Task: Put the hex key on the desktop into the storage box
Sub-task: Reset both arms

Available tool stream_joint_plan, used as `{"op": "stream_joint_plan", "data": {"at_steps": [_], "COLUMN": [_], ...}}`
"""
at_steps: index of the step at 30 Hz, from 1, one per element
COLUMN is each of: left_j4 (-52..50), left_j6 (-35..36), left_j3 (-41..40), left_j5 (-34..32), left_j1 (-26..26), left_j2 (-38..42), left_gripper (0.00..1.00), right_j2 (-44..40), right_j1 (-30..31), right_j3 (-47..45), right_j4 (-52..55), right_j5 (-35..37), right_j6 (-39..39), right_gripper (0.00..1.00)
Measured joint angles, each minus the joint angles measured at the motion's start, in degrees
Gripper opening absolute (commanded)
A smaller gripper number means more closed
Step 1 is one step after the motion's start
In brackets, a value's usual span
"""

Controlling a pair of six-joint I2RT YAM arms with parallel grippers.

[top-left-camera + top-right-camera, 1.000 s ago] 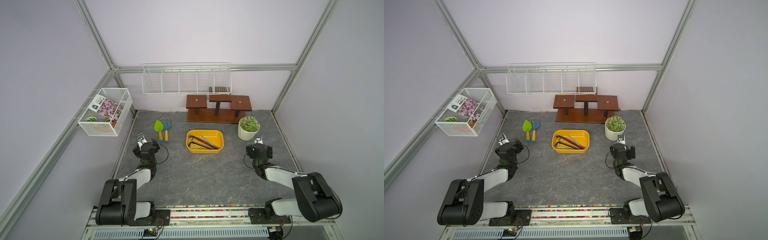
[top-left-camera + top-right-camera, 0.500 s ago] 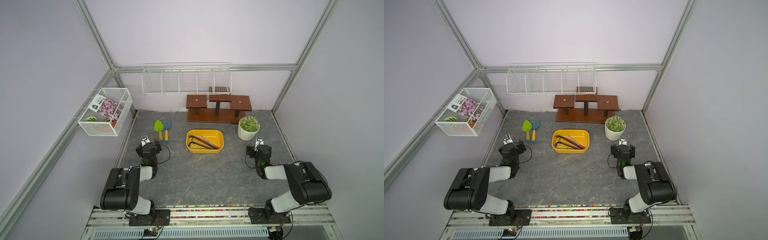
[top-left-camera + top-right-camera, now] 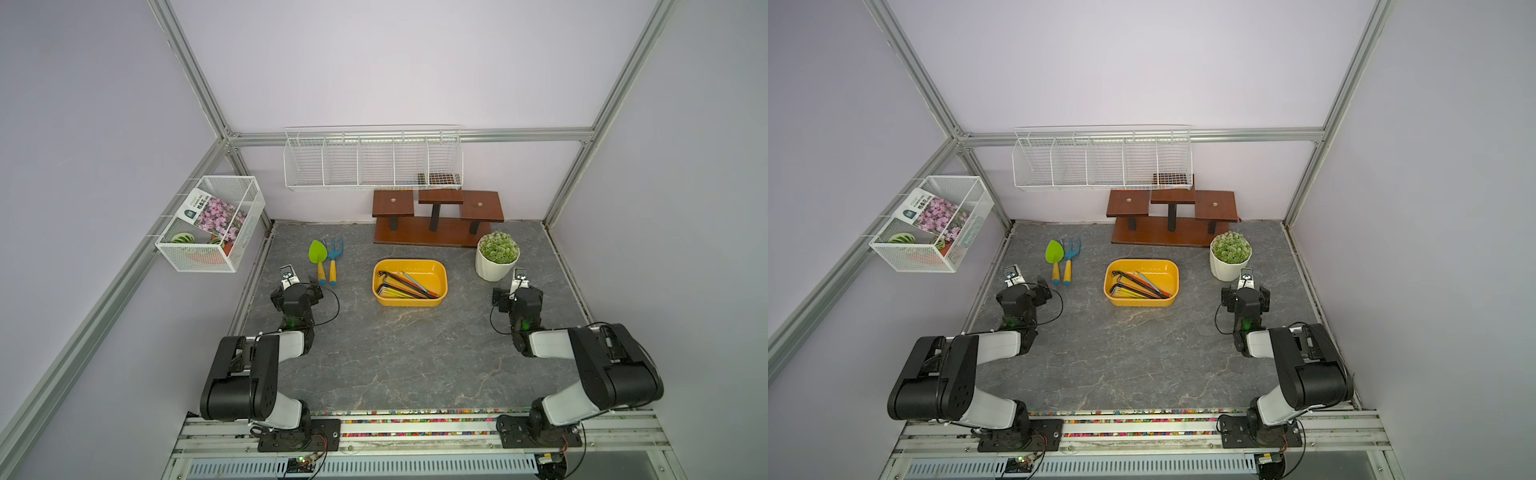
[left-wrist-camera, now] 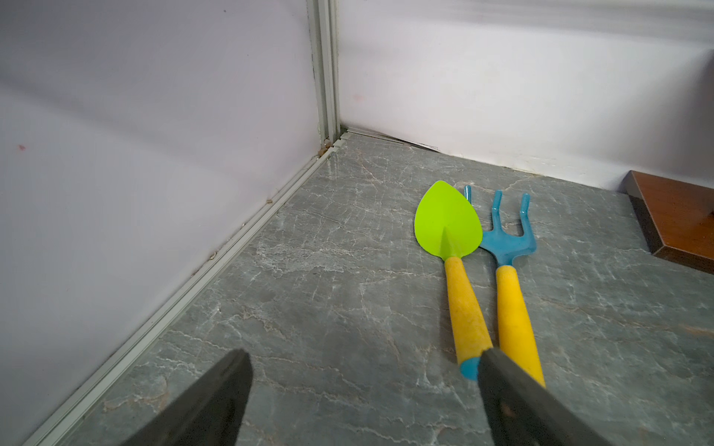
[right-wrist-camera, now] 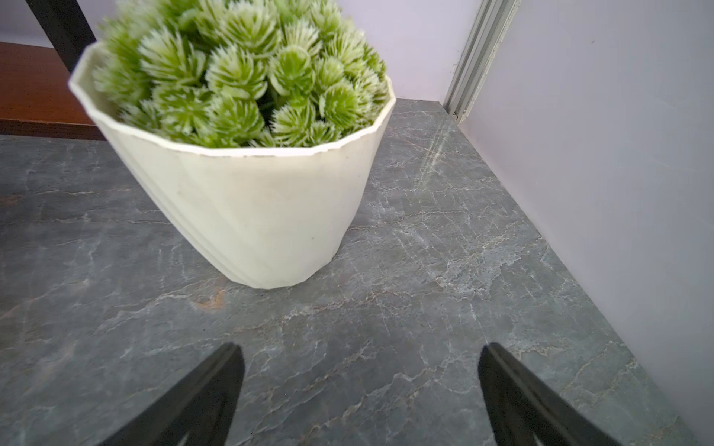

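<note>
Dark grey marbled worktop (image 3: 415,353) fills the booth, with pale lilac walls around it. I see the left gripper (image 4: 363,355) with its jaws spread wide and only bare stone between them. The right gripper (image 5: 361,347) is just as released and carries nothing.

Between the two grippers and a little ahead of both sits the yellow storage box (image 3: 409,262). The hex keys (image 3: 401,286) lie inside it as a loose bundle, some dark and some coloured, slanting across its floor.

Just ahead of the right gripper, slightly to its left, a white pot (image 5: 251,216) stands upright, packed with spiky green plant heads. Ahead of the left gripper, toward its right finger, a green trowel (image 4: 448,220) and a blue rake (image 4: 506,239) lie side by side.

Up on the side wall to the left gripper's left, a mesh basket (image 3: 245,195) holds a seed packet (image 3: 210,214) printed with pink flowers. Far ahead on the back wall hangs a divided wire rack (image 3: 372,160). Something dark and checkered lies in its rightmost compartment, but I cannot make out what it is.
</note>
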State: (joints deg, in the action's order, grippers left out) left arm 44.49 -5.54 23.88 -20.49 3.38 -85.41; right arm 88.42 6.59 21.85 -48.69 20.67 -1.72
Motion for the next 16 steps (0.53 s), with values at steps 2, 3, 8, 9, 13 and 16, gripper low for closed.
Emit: {"op": "stream_joint_plan", "data": {"at_steps": [2, 3, 8, 9, 13, 16], "left_j4": [0.0, 0.0, 0.0, 0.0, 0.0, 0.0], "left_j6": [0.0, 0.0, 0.0, 0.0, 0.0, 0.0], "left_j3": [0.0, 0.0, 0.0, 0.0, 0.0, 0.0], "left_j5": [0.0, 0.0, 0.0, 0.0, 0.0, 0.0], "left_j1": [0.0, 0.0, 0.0, 0.0, 0.0, 0.0], "left_j2": [0.0, 0.0, 0.0, 0.0, 0.0, 0.0], "left_gripper": [1.0, 1.0, 1.0, 1.0, 1.0, 1.0], "right_j2": [0.0, 0.0, 0.0, 0.0, 0.0, 0.0], "right_j1": [0.0, 0.0, 0.0, 0.0, 0.0, 0.0], "right_j3": [0.0, 0.0, 0.0, 0.0, 0.1, 0.1], "right_j4": [0.1, 0.1, 0.3, 0.3, 0.5, 0.5], "right_j5": [0.0, 0.0, 0.0, 0.0, 0.0, 0.0], "right_j6": [0.0, 0.0, 0.0, 0.0, 0.0, 0.0], "right_gripper": [0.99, 0.99, 0.99, 0.99, 0.99, 0.99]}}
